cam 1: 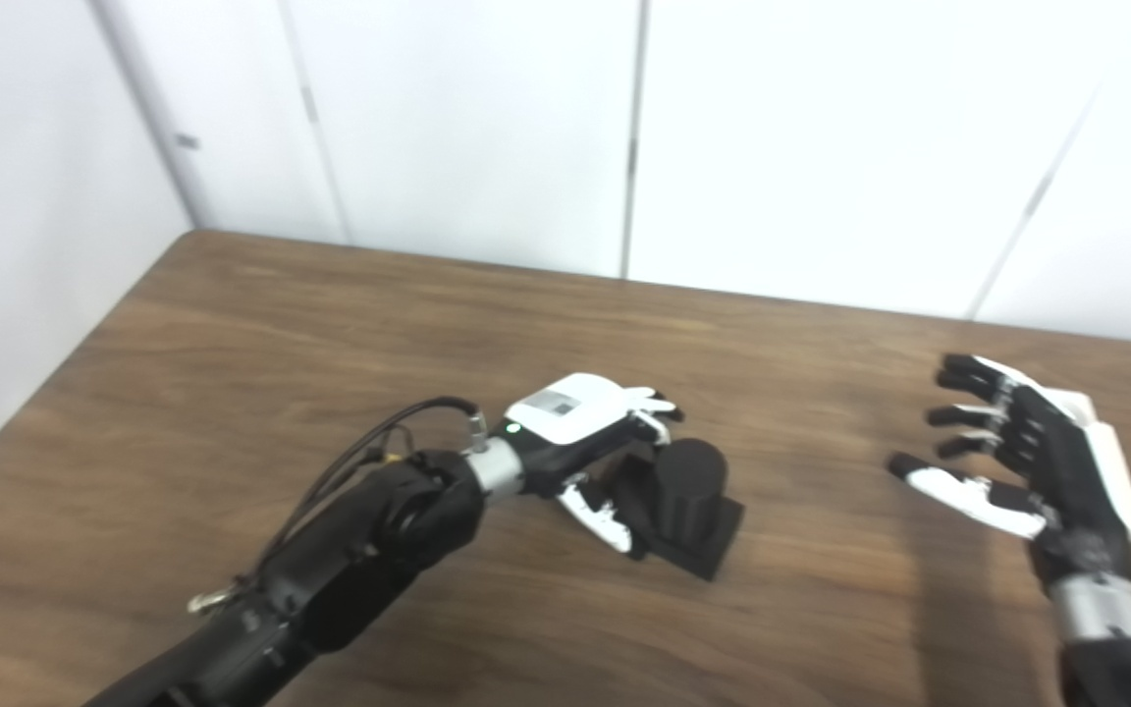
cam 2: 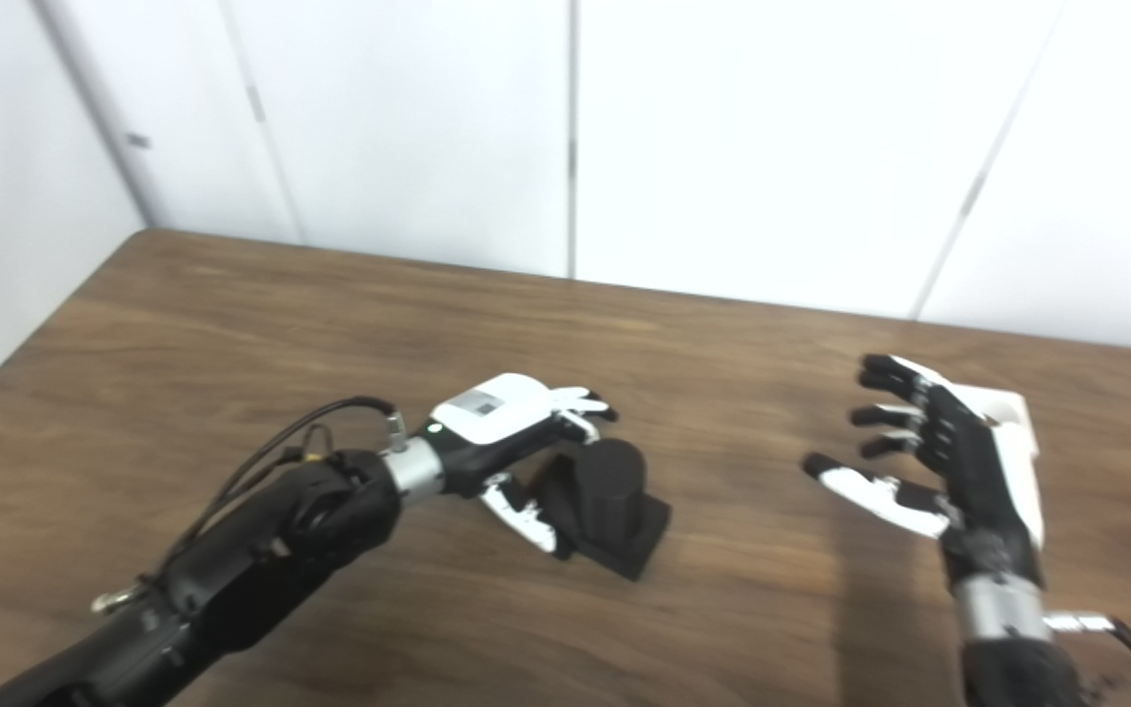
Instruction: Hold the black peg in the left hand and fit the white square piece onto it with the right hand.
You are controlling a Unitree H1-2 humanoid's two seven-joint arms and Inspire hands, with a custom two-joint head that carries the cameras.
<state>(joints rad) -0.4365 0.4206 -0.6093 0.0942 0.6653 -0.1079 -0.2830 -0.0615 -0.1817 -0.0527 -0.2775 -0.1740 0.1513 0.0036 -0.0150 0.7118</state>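
The black peg (cam 1: pixel 688 496), a round post on a square base, stands on the wooden table (cam 1: pixel 330 334) near the middle. My left hand (cam 1: pixel 590 442) is against its left side, with the fingers (cam 1: pixel 652 410) spread just behind the top of the post and the thumb (cam 1: pixel 600 518) by the base. The hand is not closed around the peg. My right hand (cam 1: pixel 1027 452) hovers partly open over the right side of the table, palm facing left and fingers spread, holding nothing. The white square piece shows in both views, partly hidden behind my right hand.
The table's far edge meets white wall panels (cam 1: pixel 487 128). Its left edge (cam 1: pixel 55 383) runs along a white wall. A stretch of bare wood (cam 1: pixel 821 462) lies between the peg and my right hand.
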